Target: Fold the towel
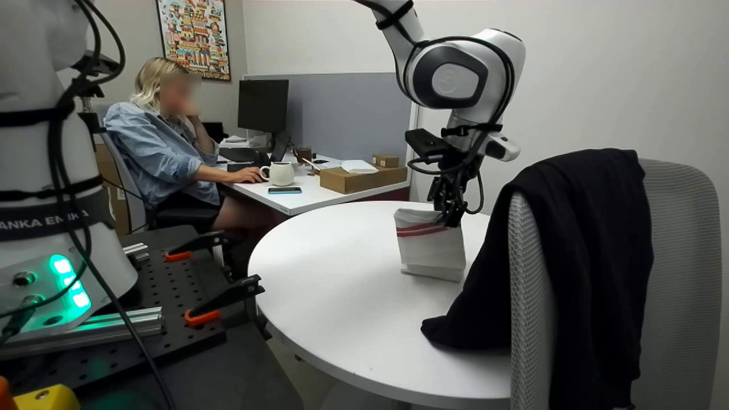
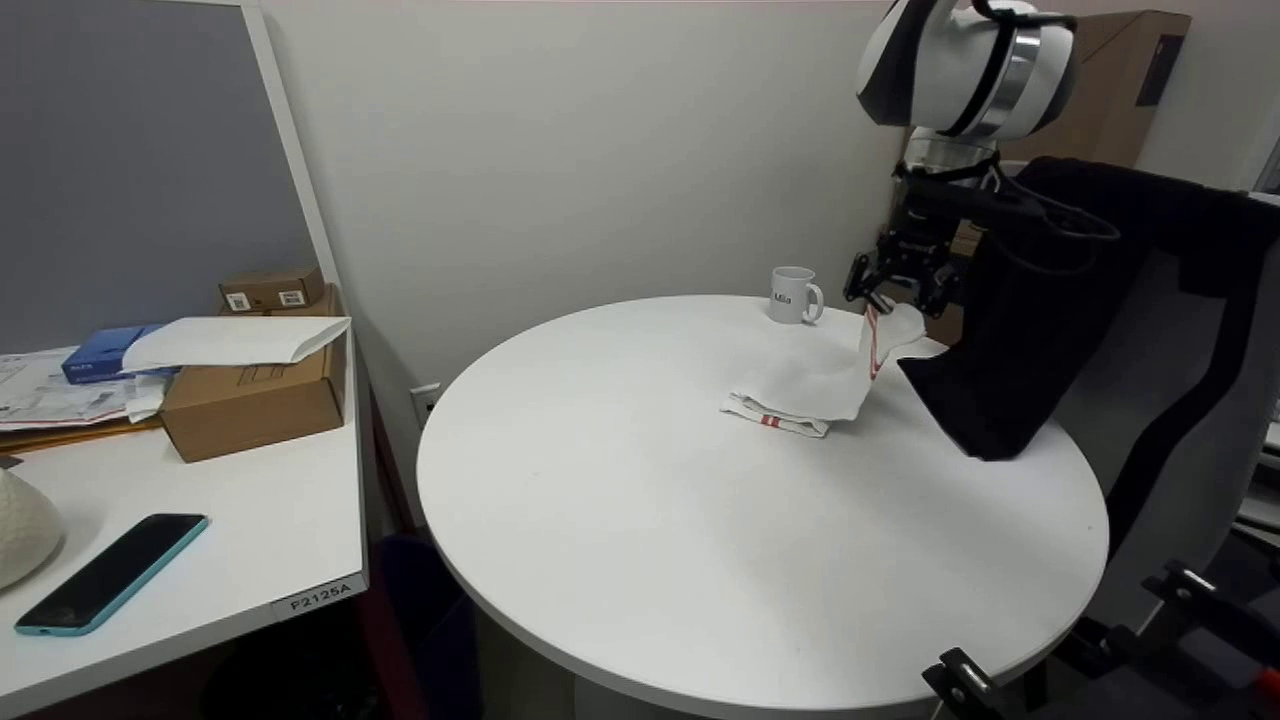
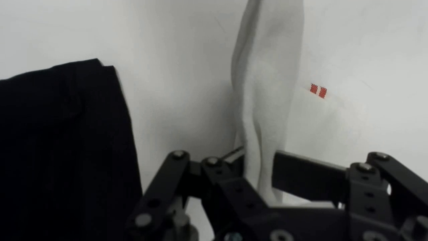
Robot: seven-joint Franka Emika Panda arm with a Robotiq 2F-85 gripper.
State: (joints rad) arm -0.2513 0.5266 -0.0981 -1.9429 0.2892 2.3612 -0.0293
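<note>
A robot arm [image 1: 455, 77] hangs over a round white desk [image 2: 620, 520], its end effector [image 3: 260, 167] clenched on a white towel [image 2: 805, 385]. In the wrist view, bunched cloth fills the space between the two fingers [image 3: 307, 175], its folds running away from them. The towel's raised part stands nearly upright below the end effector, red stripes crossing it, while its lower layers lie stacked on the desk; short red bars mark the edge of those layers in an exterior view. A white mug [image 2: 790, 295] with dark lettering stands near the rim of the desk, not far from the towel. Black cloth [image 1: 592, 239] drapes over the back of a gray mesh chair [image 1: 683, 273], its lower end reaching over the desk near the towel. In the background, a person [image 1: 156, 145] in a blue shirt, face blurred, sits at a white worktop [image 1: 313, 199] that holds a cream mug [image 1: 280, 173], a phone [image 1: 285, 190] and a cardboard box [image 1: 356, 180] topped with white paper [image 1: 359, 167]. A dark monitor [image 1: 263, 105] stands behind the cream mug, and a colorful poster [image 1: 193, 37] hangs above. Green lights [image 1: 71, 279] glow at the arm's base.
</note>
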